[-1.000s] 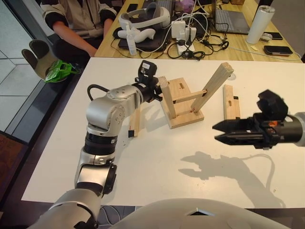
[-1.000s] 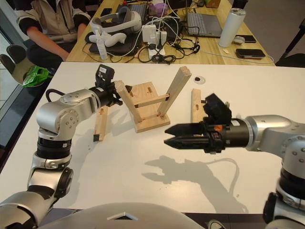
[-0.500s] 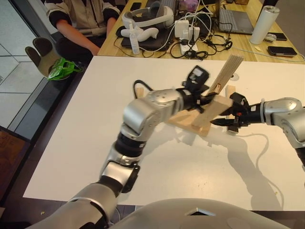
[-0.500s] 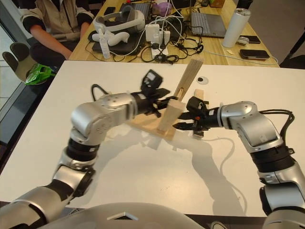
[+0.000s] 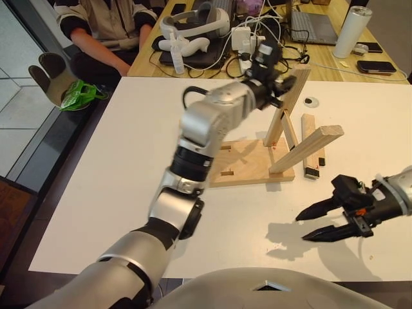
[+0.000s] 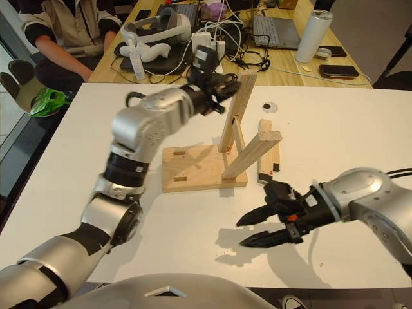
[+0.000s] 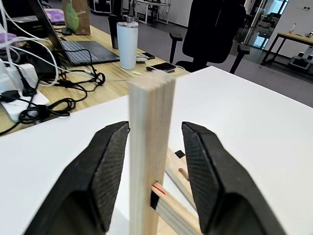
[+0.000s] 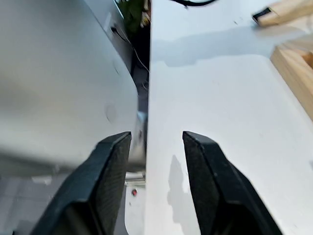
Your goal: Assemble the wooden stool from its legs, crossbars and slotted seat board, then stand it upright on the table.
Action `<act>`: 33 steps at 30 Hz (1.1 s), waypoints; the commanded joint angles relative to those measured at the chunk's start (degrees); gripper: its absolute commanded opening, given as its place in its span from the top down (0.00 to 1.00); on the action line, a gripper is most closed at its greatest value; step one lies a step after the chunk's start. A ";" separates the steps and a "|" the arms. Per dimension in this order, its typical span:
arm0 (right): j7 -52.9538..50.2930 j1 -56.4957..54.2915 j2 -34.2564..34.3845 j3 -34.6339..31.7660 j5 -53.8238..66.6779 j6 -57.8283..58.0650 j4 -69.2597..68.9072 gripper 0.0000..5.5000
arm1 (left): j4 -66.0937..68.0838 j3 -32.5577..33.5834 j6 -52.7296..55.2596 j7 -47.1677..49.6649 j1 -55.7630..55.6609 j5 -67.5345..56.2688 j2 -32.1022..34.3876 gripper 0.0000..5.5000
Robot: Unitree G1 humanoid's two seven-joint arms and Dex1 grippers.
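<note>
The slotted seat board (image 5: 237, 170) lies flat on the white table (image 5: 129, 161). Two legs rise from its right end. My left gripper (image 7: 155, 128) is part open around the top of the upright leg (image 5: 282, 114). The second leg (image 5: 309, 147) leans out to the right, and a thin crossbar (image 5: 290, 132) joins the two. A loose leg (image 5: 308, 122) lies on the table just to the right of them. My right gripper (image 5: 301, 228) hovers open over the table near the front right, apart from the stool, with nothing between its fingers.
A wooden desk behind the table carries cables, a headset (image 5: 193, 22), a laptop and a white tumbler (image 5: 353, 29). A small round disc (image 5: 311, 101) lies on the table at the back right. A green bag (image 5: 77, 95) sits off the left edge.
The stool assembly has been turned on the table, so its leg end is now to the right. My right gripper has drawn back from the stool to the front right.
</note>
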 commanded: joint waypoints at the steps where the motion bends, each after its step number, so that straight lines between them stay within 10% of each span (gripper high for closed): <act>1: -15.55 0.79 8.37 5.97 -2.30 4.27 -2.86 0.63 | -9.21 3.27 5.03 -6.71 6.55 -1.65 12.54 0.63; 9: -35.04 -18.51 28.23 23.02 -28.69 1.20 16.25 0.63 | -6.68 6.83 5.02 -3.79 9.00 2.31 17.77 0.63; 14: -30.73 -24.50 19.71 31.47 -48.75 -12.25 28.86 0.63 | -6.83 4.56 4.10 -5.07 11.52 5.06 20.96 0.63; 19: -32.86 -31.34 19.01 30.62 -61.90 -24.64 46.13 0.63 | -6.46 2.83 3.23 -5.86 12.52 6.42 20.94 0.63; 25: -31.92 -18.30 28.85 24.11 -50.31 -6.61 26.66 0.63 | -14.19 -20.89 -1.27 -19.42 19.73 12.21 27.15 0.63; 33: -48.10 -21.59 40.96 11.38 -50.97 2.52 29.71 0.63 | -5.69 -17.30 -10.59 -16.63 11.39 12.58 13.45 0.63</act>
